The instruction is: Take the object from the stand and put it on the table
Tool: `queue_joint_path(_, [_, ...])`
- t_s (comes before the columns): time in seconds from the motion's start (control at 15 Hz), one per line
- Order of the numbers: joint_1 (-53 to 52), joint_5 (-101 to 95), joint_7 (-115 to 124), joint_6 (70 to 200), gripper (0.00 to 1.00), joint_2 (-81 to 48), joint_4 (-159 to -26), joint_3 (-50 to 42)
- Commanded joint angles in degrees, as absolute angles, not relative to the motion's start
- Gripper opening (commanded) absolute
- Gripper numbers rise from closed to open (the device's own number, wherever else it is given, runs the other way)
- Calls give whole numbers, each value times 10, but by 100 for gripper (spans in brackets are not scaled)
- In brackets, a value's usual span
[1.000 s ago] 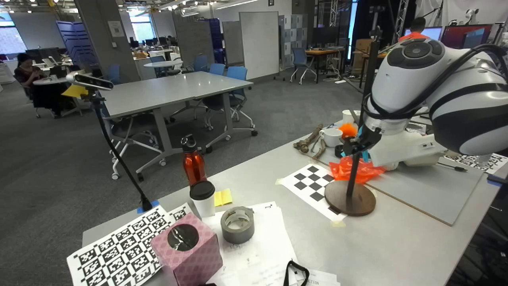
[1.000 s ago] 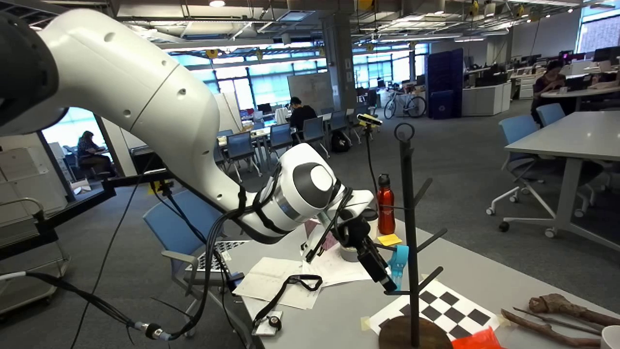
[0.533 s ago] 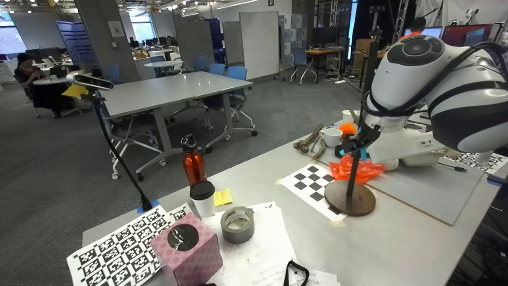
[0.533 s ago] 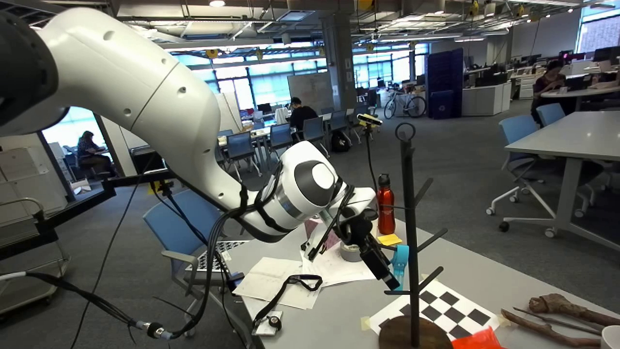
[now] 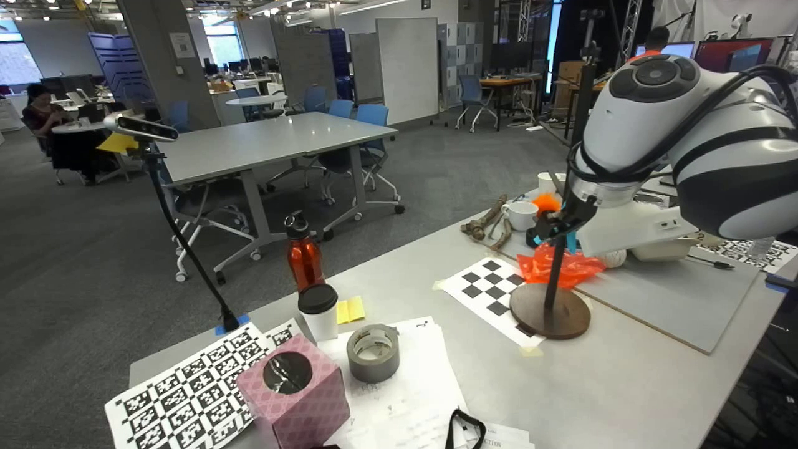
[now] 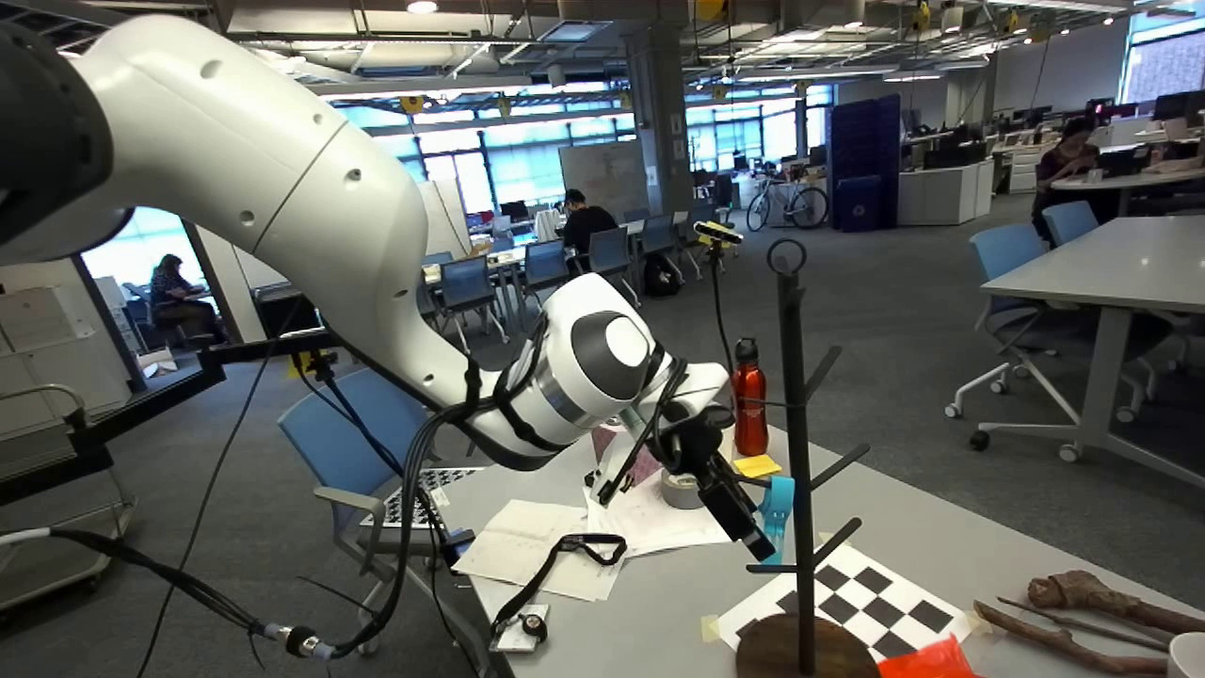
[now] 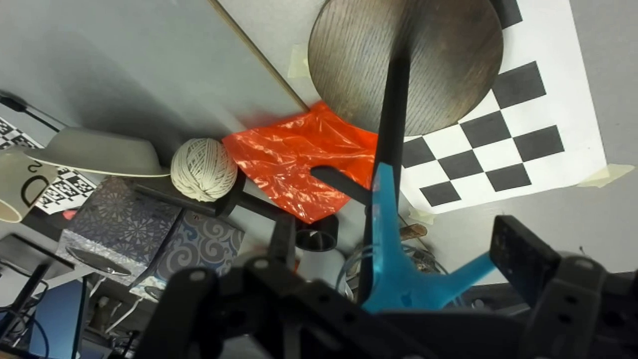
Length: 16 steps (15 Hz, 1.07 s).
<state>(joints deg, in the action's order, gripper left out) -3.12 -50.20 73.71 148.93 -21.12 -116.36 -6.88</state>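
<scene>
On the big grey table (image 5: 598, 386) we see a tall black stand (image 6: 799, 452). A small blue piece (image 7: 398, 281) with spread legs is up on it, right beside the pole. Our gripper (image 7: 400, 247) has its fingers wide apart, and the wrist view shows the blue piece between them. We cannot tell if a finger touches it. Shiny red plastic (image 7: 304, 154) lies near the stand.

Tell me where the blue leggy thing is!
In the wrist view, the light-blue piece is low, just right of the middle, between the fingers of the open gripper and beside the stand's black pole.
</scene>
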Motion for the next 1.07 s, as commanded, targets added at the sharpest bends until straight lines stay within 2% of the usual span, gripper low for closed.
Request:
queue_joint_path(0.0, [-36, -505, 739, 1513, 100, -196, -1179, -72])
queue_joint_path(1.0, [-44, -517, 755, 1533, 100, -206, -1163, -83])
